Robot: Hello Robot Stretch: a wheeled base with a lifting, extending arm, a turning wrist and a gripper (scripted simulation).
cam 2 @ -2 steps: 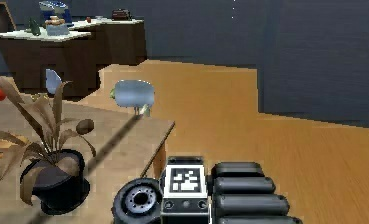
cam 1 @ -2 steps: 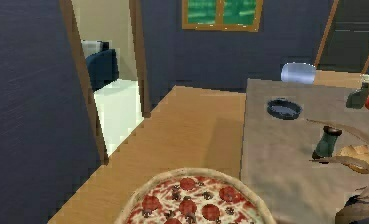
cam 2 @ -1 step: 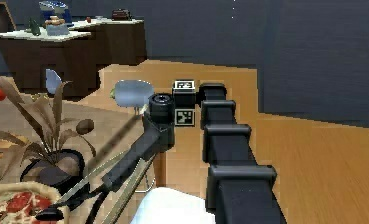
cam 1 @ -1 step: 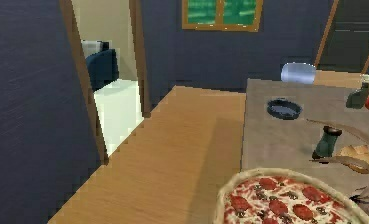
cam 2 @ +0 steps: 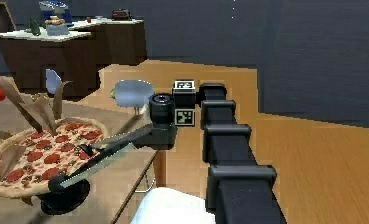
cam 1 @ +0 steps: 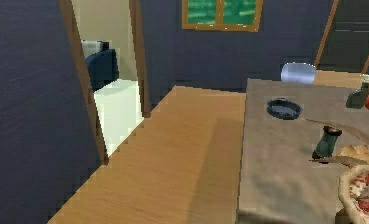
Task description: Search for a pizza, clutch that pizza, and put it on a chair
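The pizza (cam 2: 42,150) lies flat on the desk (cam 2: 127,185) at the lower left of the arm side view, and the same pizza (cam 1: 364,188) sits in the forward view's lower right corner. From the dark arm (cam 2: 232,150) the end effector (cam 2: 87,160) stretches across the pizza's right edge; I can't tell whether it holds anything. The hunt looks finished and the grab seems to be the step in hand. Next it needs a sure hold and a clean lift, then the carry to what looks like a pale chair (cam 2: 132,92) just above
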